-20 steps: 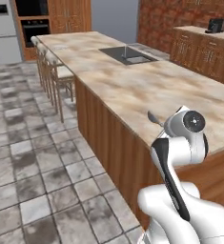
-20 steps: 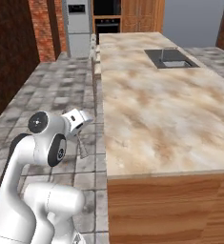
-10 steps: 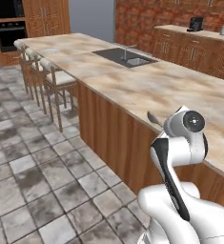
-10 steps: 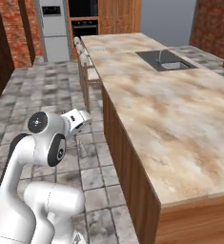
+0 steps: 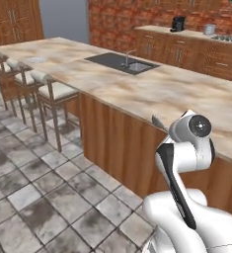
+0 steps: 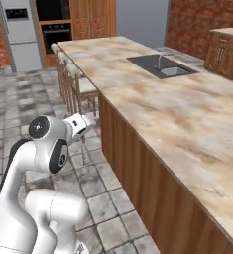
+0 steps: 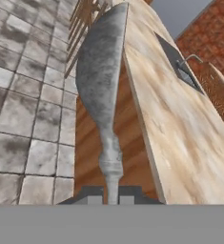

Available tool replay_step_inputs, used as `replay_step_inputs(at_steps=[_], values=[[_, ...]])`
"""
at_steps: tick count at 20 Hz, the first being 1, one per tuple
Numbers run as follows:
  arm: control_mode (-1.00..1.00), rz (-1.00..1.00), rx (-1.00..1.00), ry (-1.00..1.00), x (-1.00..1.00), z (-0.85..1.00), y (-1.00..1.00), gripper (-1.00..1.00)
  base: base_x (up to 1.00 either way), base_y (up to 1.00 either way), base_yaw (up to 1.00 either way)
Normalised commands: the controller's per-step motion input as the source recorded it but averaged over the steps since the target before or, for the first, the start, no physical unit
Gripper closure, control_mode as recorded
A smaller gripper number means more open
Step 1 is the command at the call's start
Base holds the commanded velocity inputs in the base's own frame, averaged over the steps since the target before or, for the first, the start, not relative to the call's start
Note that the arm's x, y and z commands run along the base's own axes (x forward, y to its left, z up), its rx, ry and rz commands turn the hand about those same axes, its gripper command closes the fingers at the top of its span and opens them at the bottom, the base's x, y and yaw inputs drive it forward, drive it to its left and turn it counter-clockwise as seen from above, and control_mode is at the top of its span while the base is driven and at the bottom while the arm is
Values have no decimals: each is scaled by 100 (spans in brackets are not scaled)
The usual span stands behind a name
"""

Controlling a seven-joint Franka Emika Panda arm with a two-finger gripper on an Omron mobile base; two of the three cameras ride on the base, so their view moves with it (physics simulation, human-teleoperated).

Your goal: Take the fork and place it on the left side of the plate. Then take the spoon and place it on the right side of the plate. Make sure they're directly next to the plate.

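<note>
Grip: your two-finger gripper [image 7: 111,199] has its dark tips pinched nearly together on the thin handle of the slim grey metal spoon [image 7: 100,81]; the oval bowl points away from the hand.
Spoon position: it rides in the gripper, off the floor and beside the long marble-topped wooden island [image 6: 187,129]; in the left base view its bowl [image 5: 157,121] juts out beside the wrist.
Progress: you have the spoon in hand, so I judge you are on the second half of the task; whether the fork already lies left of the plate you cannot tell, since no plate or fork can be made out here.
Left to do: carry the spoon to the plate and lay it directly against its right side.
Counts: one spoon; one island; one dark sink basin [image 5: 121,63] set in it; three pale-seated wooden stools [image 5: 52,92] along its edge.
</note>
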Motion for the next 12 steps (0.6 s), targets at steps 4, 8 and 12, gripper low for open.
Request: replay_step_inputs(at_steps=[4,8,12], values=[[100,0,0,0,0,0,0,100,61,100,-36],[100,0,0,0,0,0,0,100,63,100,-37],[100,0,0,0,0,0,0,100,62,100,-37]])
